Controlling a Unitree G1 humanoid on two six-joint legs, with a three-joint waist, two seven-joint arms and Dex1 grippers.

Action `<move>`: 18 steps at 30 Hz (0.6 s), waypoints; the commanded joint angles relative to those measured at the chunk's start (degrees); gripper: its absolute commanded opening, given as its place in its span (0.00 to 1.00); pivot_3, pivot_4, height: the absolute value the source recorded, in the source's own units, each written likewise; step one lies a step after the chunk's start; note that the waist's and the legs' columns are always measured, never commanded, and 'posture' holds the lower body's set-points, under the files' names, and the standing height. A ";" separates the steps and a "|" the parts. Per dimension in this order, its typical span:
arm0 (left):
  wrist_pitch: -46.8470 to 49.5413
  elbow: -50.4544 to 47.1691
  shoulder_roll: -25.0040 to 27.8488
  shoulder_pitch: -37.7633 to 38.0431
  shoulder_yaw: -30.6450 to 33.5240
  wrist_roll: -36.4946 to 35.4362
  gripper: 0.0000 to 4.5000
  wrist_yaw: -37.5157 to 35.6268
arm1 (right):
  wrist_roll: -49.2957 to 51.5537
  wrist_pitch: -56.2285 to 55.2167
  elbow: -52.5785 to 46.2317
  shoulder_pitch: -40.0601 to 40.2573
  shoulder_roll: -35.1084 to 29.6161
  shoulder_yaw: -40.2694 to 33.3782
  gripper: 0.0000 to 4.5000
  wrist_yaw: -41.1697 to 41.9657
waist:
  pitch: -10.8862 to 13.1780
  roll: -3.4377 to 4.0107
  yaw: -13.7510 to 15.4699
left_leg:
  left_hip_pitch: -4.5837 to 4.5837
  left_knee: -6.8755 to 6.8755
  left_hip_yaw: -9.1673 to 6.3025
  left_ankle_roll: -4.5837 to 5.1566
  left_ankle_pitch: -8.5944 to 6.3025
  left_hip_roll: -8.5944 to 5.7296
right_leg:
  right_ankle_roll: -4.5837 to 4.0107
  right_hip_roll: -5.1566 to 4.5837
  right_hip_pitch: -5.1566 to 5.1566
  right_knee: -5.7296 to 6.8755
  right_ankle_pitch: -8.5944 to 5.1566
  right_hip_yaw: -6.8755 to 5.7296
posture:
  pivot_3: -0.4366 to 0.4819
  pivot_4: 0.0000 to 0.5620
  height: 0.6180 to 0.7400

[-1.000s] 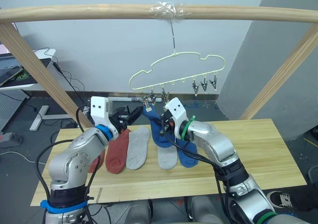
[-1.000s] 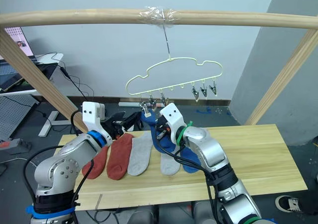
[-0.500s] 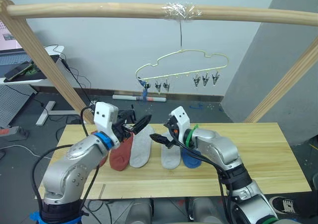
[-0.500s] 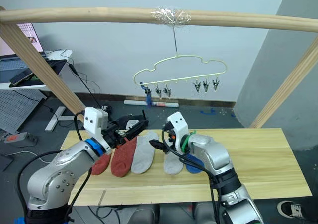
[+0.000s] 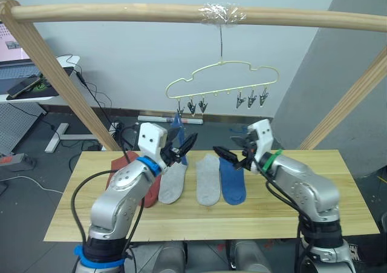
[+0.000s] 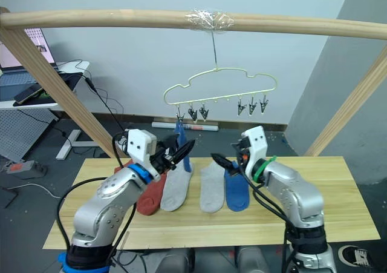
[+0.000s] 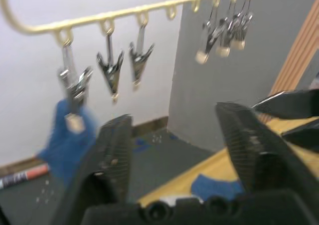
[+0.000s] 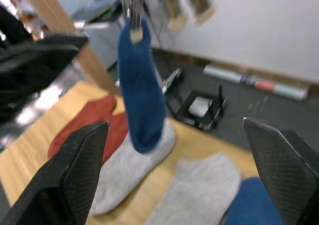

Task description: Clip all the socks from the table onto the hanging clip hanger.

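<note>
The pale-yellow clip hanger [image 5: 221, 81] hangs by its hook from the wooden bar. One blue sock [image 5: 177, 122] dangles from its leftmost clip [image 7: 73, 83]; the same sock [image 8: 141, 105] shows in the right wrist view. On the table [image 5: 314, 218] lie rust-red socks [image 5: 150, 191], two light grey socks [image 5: 172, 182] [image 5: 208, 179] and a blue sock [image 5: 233, 181]. My left gripper [image 5: 184, 147] hovers open beside the hanging sock, holding nothing. My right gripper [image 5: 233, 150] is open and empty above the flat blue sock.
A thick wooden bar [image 5: 121, 11] spans the top, carried by slanted wooden posts [image 5: 66, 85] [image 5: 347, 100]. A white desk with a laptop [image 5: 24, 79] stands at far left. The other clips [image 5: 251, 98] hang empty.
My right gripper has opened and let go of the blue sock, which now hangs from the clip. Both grippers have drawn away from the hanger. The camera has shifted.
</note>
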 commanded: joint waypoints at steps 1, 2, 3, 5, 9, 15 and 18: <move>-3.37 1.66 -1.63 -1.94 -1.40 2.54 0.55 -0.17 | 0.42 -3.65 -4.19 1.70 -2.88 0.02 1.00 1.29 | 0.00 0.00 -0.08 | 0.00 0.00 -0.01 0.00 0.00 0.00 | 0.00 0.00 0.00 0.00 0.00 -0.01 | 0.41 0.24 1.00; -4.19 2.60 -2.26 -2.31 -1.60 3.10 0.55 -0.15 | 0.98 -4.25 -4.75 1.99 -3.22 -0.16 1.00 1.60 | 0.00 0.00 -0.13 | 0.00 -0.01 0.00 0.00 0.00 0.01 | 0.00 0.01 0.00 0.00 0.00 -0.01 | 0.41 0.24 1.00; -4.97 3.52 -2.69 -2.64 -1.64 3.58 0.55 -0.23 | 1.62 -4.65 -5.08 2.04 -3.29 -0.34 1.00 1.65 | 0.00 0.00 -0.27 | 0.01 -0.01 0.01 0.00 0.00 0.01 | 0.00 0.01 0.00 0.00 -0.01 0.00 | 0.40 0.24 1.00; -7.30 6.46 -3.45 -3.75 -1.86 5.52 0.55 -0.11 | 2.84 -5.60 -5.99 1.68 -3.80 -0.72 1.00 2.34 | 0.00 0.00 -0.76 | 0.01 -0.01 0.01 0.00 0.00 0.02 | 0.00 0.02 0.00 0.01 -0.01 0.00 | 0.39 0.24 1.00; -12.12 12.86 -5.36 -6.73 -1.03 8.77 0.55 1.38 | 4.93 -7.95 -7.14 0.56 -5.04 -1.60 1.00 3.83 | 0.00 0.00 -1.26 | 0.01 0.04 0.01 0.01 0.00 0.00 | 0.02 0.02 0.02 0.02 0.01 0.01 | 0.37 0.25 1.00; -18.01 21.18 -7.98 -10.54 -0.75 11.77 0.55 1.59 | 7.72 -9.55 -7.79 -1.33 -5.48 -2.71 1.00 3.49 | 0.01 -0.01 -1.38 | 0.00 0.04 0.01 0.02 0.00 0.00 | 0.05 0.02 0.03 -0.01 0.02 0.00 | 0.36 0.26 1.00; -20.54 24.85 -8.61 -12.14 -0.58 13.46 0.55 2.02 | 8.14 -9.68 -7.53 -2.08 -5.32 -2.63 1.00 2.39 | 0.01 -0.01 -1.38 | -0.01 0.02 0.00 0.02 0.00 0.00 | 0.05 0.02 0.02 -0.01 0.02 0.00 | 0.35 0.26 1.00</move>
